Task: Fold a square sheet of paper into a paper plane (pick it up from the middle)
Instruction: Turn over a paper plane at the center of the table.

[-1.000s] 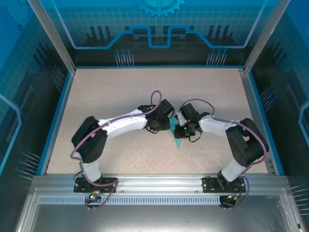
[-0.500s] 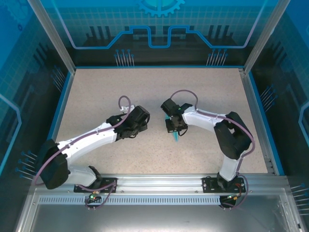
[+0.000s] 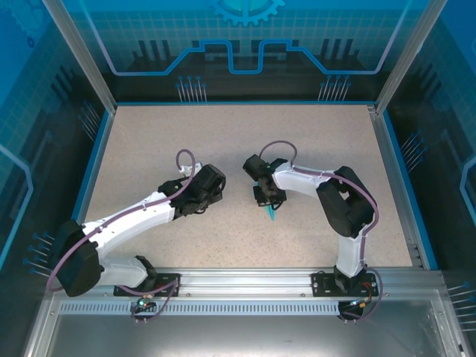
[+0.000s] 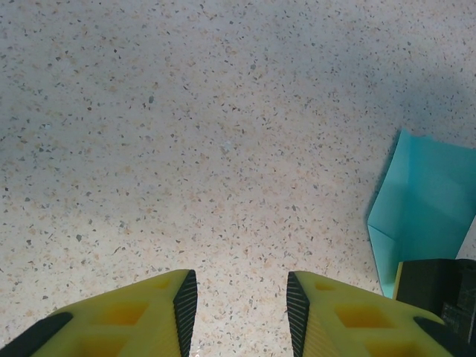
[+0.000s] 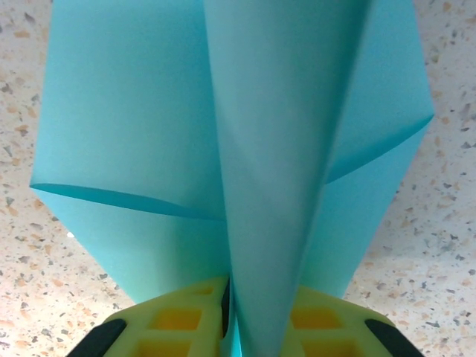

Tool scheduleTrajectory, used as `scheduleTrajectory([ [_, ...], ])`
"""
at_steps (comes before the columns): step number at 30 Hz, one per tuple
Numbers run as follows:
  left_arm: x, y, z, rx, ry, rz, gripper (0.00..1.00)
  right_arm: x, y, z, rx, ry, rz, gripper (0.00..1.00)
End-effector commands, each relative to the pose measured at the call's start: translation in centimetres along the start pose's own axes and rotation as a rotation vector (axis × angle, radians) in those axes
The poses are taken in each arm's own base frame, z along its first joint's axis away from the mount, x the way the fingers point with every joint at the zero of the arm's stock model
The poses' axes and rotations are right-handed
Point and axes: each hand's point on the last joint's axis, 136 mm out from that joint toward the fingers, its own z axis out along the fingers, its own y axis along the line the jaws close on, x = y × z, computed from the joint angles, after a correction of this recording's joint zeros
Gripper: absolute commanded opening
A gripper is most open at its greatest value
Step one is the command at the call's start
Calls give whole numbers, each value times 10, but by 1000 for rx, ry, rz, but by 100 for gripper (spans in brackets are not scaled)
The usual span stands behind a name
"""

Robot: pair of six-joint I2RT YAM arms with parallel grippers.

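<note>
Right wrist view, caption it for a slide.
Right gripper pinches the folded turquoise paper plane, speckled table behind.

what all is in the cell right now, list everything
paper plane: one, light turquoise, folded, mid-table at the right tool
table: one, speckled beige, blue-edged, under everything
wall panels: three sides, blue with printed line pattern, around the table
rail: one, silver metal, along the near edge, carrying both bases
cables: two, purple, one looping along each arm
left arm: one, white and black, reaching from the near left toward the centre
right arm: one, white and black, bent from the near right toward the centre
left tool: one, yellow fingers, open, empty, over bare table left of the plane
right tool: one, yellow fingers, the plane's central fold between them
</note>
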Motion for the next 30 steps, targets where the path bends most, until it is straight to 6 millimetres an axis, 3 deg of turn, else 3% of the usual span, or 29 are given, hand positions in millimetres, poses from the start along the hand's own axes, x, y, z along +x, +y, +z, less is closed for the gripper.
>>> scheduleTrajectory([
  [1,1,2,7,-12,3,-14,40,28,-7,38,18,117,34,17],
  [4,2,0,9,-20,13,-10,40,34,-6,40,9,134,47,13],
  [7,3,-3,9,-12,19,-5,36,23,-3,18,-15,91,53,13],
  [12,1,-4,8,-6,18,3,37,1,3,-16,-46,15,70,14],
  [20,0,-3,5,-5,10,8,40,19,7,20,-15,108,88,16],
  [23,0,-1,5,-9,9,8,40,21,8,22,-18,114,88,18],
  [30,-3,-6,3,4,1,21,40,-5,12,-36,-89,-20,48,27],
])
